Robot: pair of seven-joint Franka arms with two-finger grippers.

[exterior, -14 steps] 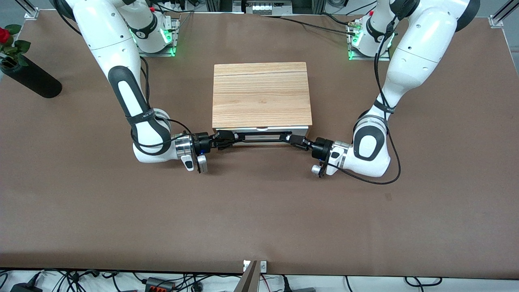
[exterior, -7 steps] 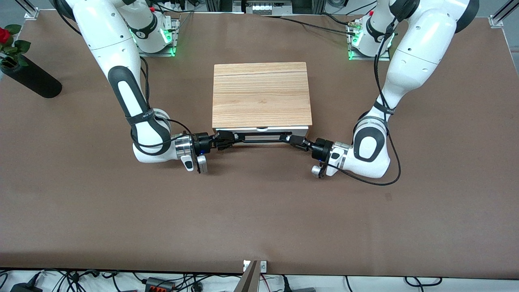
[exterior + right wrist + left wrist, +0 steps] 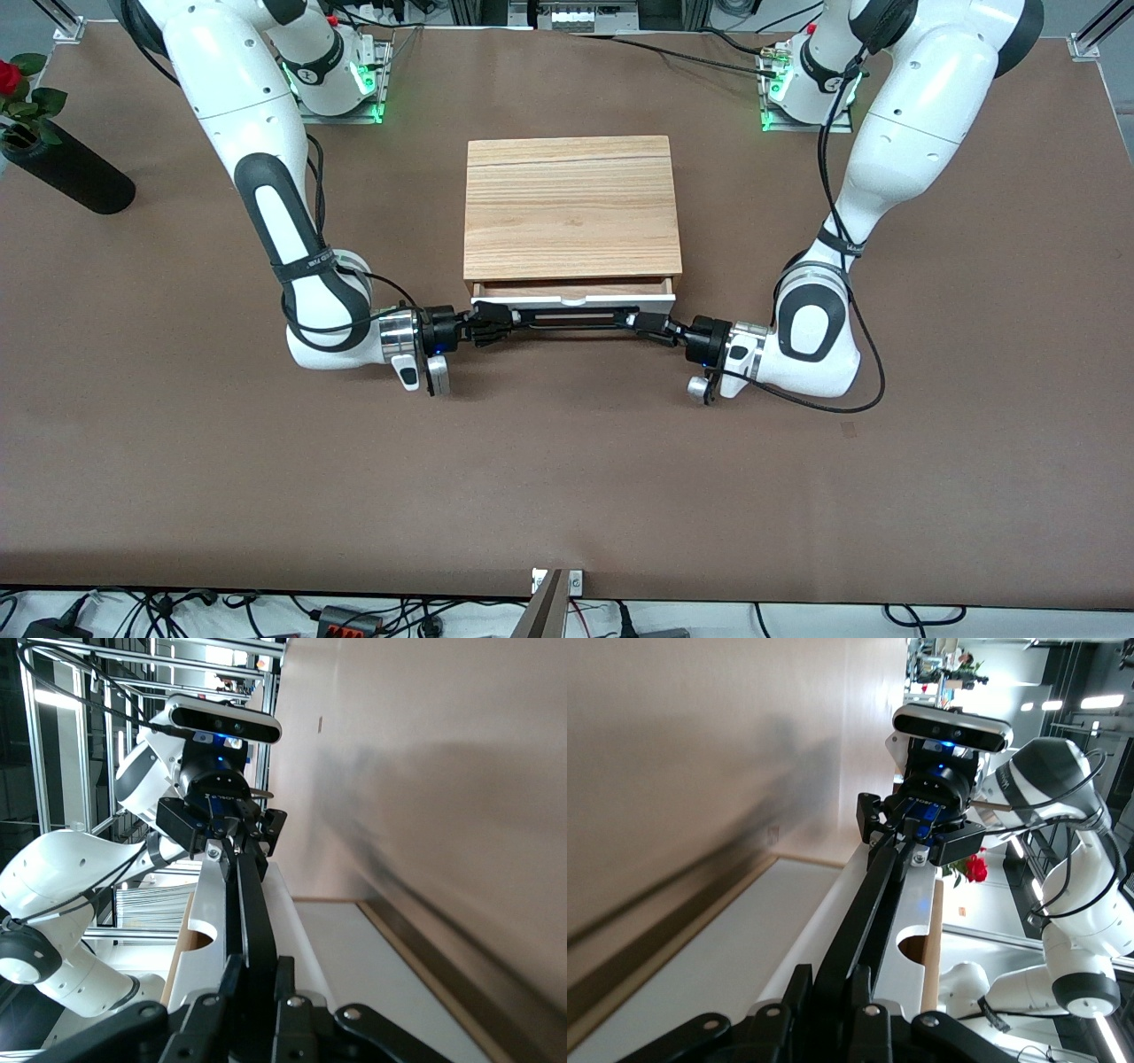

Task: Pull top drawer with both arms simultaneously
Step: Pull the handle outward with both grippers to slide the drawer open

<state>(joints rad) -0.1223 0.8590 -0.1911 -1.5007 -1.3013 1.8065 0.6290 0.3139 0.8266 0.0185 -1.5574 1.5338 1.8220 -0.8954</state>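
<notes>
The top drawer stands a little way out of the wood-topped cabinet, with a strip of its light wood bottom showing. Its white front panel also shows in the left wrist view and the right wrist view. My left gripper is shut on the black wire handle at the end toward the left arm. My right gripper is shut on its other end. In the left wrist view my left gripper clamps the handle bar. In the right wrist view my right gripper clamps the handle bar.
A black vase with a red rose lies near the table edge at the right arm's end. The two arm bases with green lights stand along the table edge farthest from the front camera.
Both grippers have moved toward the front camera with the handle. The drawer has slid out of the cabinet a little, and a strip of its wood bottom now shows.
</notes>
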